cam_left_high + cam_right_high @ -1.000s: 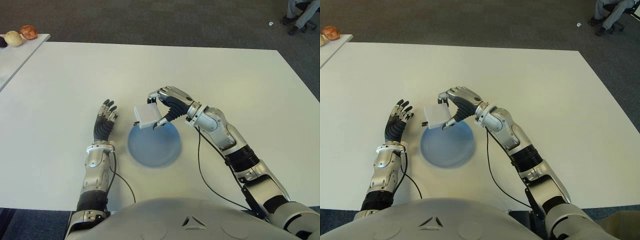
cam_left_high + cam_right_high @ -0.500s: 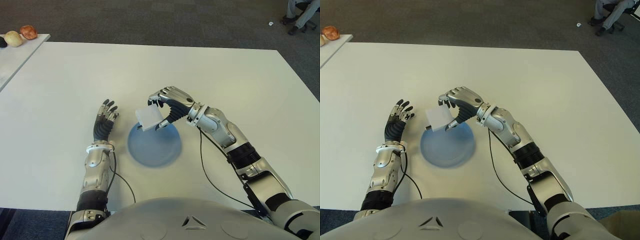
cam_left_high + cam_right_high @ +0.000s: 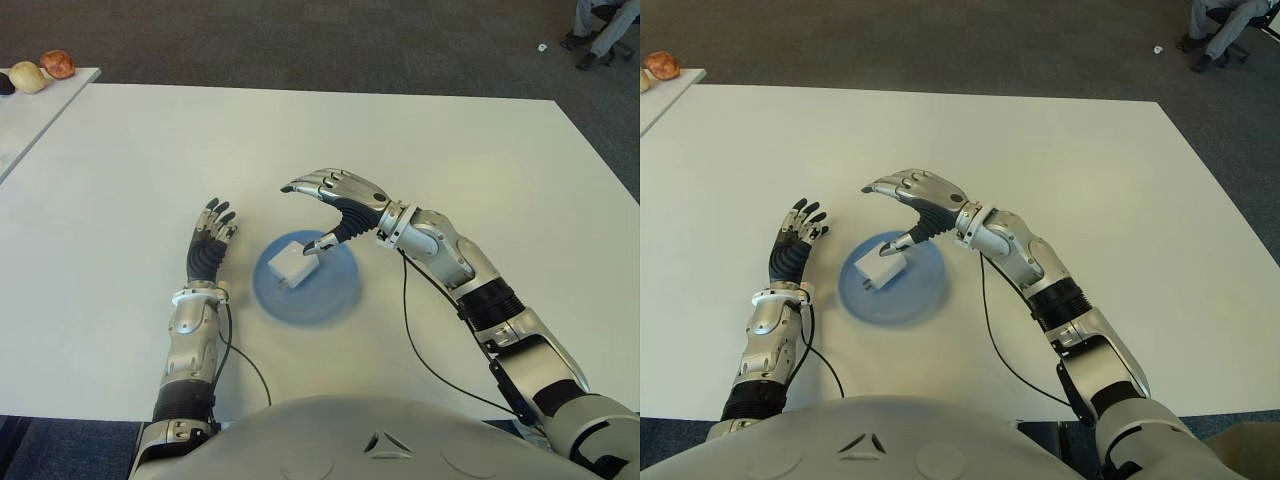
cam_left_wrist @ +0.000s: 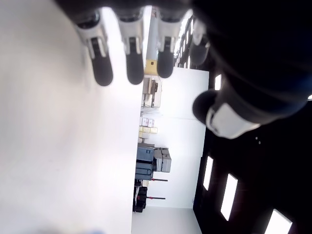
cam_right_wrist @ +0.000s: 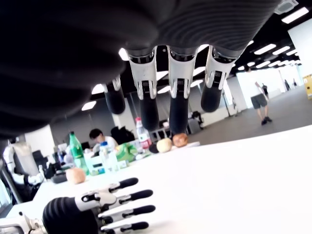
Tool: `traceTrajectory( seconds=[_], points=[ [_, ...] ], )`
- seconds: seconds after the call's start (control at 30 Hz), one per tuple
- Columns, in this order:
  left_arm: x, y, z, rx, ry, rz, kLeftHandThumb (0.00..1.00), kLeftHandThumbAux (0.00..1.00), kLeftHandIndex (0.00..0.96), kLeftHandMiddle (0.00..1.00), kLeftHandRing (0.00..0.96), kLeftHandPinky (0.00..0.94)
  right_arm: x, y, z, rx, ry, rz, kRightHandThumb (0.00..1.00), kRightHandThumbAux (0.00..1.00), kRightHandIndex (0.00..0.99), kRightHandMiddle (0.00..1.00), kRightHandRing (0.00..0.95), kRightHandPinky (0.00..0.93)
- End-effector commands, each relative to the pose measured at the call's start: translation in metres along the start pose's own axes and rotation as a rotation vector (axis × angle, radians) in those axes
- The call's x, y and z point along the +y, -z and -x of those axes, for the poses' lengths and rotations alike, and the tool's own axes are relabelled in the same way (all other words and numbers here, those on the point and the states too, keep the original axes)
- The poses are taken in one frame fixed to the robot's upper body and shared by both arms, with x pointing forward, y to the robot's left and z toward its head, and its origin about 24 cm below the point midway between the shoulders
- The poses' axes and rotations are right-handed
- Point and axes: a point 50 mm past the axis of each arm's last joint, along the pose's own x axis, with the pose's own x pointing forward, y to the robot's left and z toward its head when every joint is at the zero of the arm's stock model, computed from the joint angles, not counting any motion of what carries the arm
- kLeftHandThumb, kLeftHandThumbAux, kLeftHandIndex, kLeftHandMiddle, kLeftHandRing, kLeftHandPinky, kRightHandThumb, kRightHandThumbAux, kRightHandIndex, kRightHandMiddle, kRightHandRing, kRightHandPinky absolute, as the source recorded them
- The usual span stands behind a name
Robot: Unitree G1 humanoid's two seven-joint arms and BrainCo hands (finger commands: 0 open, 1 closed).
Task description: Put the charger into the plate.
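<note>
At the far left corner a second, smaller table (image 3: 30,115) carries a few round items (image 3: 57,64), pale and reddish, too small to identify. On the main white table (image 3: 450,140), toward its near edge and left of the middle, the left hand (image 3: 208,247) is held on edge, thumb up, with its fingers (image 4: 102,68) straight and slightly fanned, holding nothing; whether it touches the surface cannot be told. Just to its right, apart from it, sits the blue plate (image 3: 340,295), also near the table's front edge. The white charger (image 3: 291,265) lies inside the plate, on its left half, tilted a little. Above the plate's far rim hangs the right hand (image 3: 335,200), fingers (image 5: 178,95) stretched out and spread, the thumb pointing down close to the charger, with nothing in its grasp. Its forearm runs back toward the table's near right corner. Beyond the far right corner, on the dark carpet (image 3: 300,40), a person's legs (image 3: 600,30) show by a chair.
</note>
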Motion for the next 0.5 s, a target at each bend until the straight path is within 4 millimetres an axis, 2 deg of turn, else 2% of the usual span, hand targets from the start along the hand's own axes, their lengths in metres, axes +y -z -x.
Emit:
traceTrajectory(
  seconds=[0.03,0.23,0.5],
  points=[
    [0.0026,0.0101,0.0037,0.066,-0.009,0.007,0.03,0.615,0.05,0.137,0.162,0.209,-0.0014,0.0003,0.001,-0.007,-0.029,-0.044,0.33,0.178,0.003,0.002,0.002,0.002],
    [0.0031,0.0101,0.0035,0.067,-0.01,0.009,0.01,0.613,0.059,0.145,0.172,0.218,-0.0033,0.0007,0.0008,-0.012,-0.012,-0.078,0.307,0.127,0.0,0.0,0.0,0.0],
    [0.0035,0.0102,0.0033,0.069,-0.008,0.018,0.0,0.606,0.066,0.149,0.175,0.217,-0.0067,0.001,0.001,-0.015,0.012,-0.101,0.339,0.106,0.0,0.0,0.0,0.0]
  ],
)
